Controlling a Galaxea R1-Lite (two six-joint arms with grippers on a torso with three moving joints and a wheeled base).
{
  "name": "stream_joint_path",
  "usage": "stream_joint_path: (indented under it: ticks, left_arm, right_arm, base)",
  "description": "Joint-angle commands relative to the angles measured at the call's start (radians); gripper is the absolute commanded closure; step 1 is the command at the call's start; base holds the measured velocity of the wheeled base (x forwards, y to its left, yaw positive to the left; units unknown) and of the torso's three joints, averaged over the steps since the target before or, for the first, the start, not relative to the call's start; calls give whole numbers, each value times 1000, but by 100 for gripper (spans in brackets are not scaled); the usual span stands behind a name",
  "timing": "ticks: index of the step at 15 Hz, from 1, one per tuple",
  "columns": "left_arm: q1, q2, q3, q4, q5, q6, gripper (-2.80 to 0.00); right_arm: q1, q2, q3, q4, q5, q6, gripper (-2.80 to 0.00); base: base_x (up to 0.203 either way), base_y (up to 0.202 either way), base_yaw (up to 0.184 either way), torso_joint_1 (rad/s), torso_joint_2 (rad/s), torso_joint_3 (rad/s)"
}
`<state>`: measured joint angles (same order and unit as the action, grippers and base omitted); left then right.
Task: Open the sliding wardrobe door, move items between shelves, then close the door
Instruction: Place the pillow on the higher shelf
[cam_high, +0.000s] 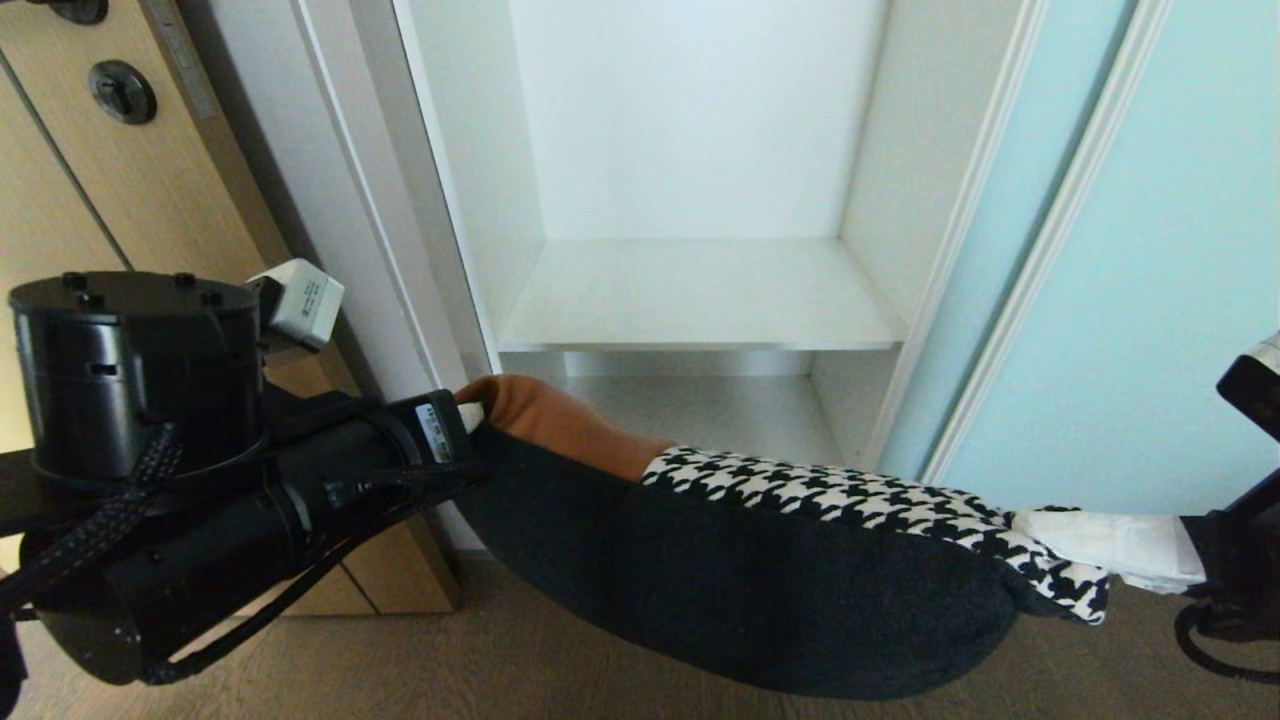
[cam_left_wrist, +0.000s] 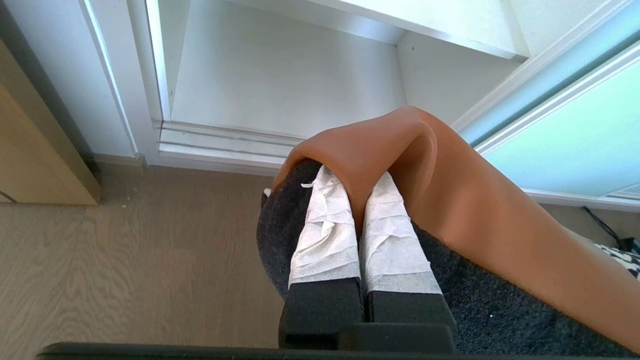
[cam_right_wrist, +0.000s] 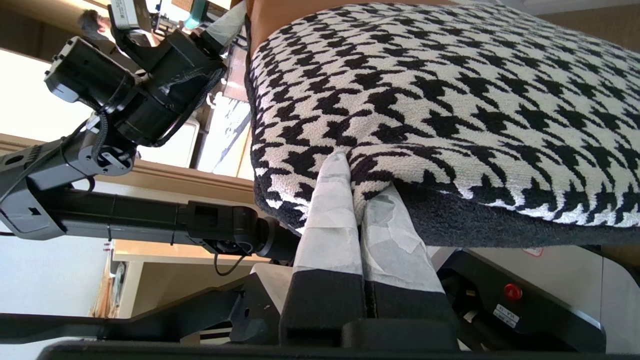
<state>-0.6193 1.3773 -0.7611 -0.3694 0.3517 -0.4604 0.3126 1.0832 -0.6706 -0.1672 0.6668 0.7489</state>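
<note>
While pinched: cushion (cam_high: 760, 590) (both ends)

The cushion (cam_high: 760, 590) pairs a rust-brown patch with black-and-white houndstooth over a charcoal-black underside. The shelves (cam_high: 700, 295) are plain white, the sliding wardrobe door (cam_high: 1130, 300) pale aqua (its frame silvery white). The left gripper (cam_left_wrist: 357, 200) and right gripper (cam_right_wrist: 357, 190) have white-wrapped fingers on black bodies. The floor (cam_left_wrist: 125, 280) is grey-brown woodgrain.

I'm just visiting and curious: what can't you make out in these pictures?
- Head view: the lower shelf front, hidden behind the cushion.
- Head view: the right gripper, mostly cut off by the edge.
- Left wrist view: the left gripper pinches the cushion's brown corner; the rest is cut off.
</note>
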Motion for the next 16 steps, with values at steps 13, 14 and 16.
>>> stream_joint_path:
  ticks: [13, 14, 16]
  left_arm:
    - [1, -43, -12, -2, 0, 31, 0]
    - [0, -43, -12, -2, 0, 31, 0]
    - [1, -43, -6, -2, 0, 32, 0]
  right_arm:
    - [0, -28, 3, -2, 4, 3, 0]
    - [-1, -28, 5, -2, 4, 3, 0]
    - [-1, -28, 5, -2, 4, 4, 0]
  base:
    - [0, 0, 0, 0, 0, 0]
    - [137, 0, 0, -1, -2, 13]
    - [190, 0, 0, 9, 2, 5]
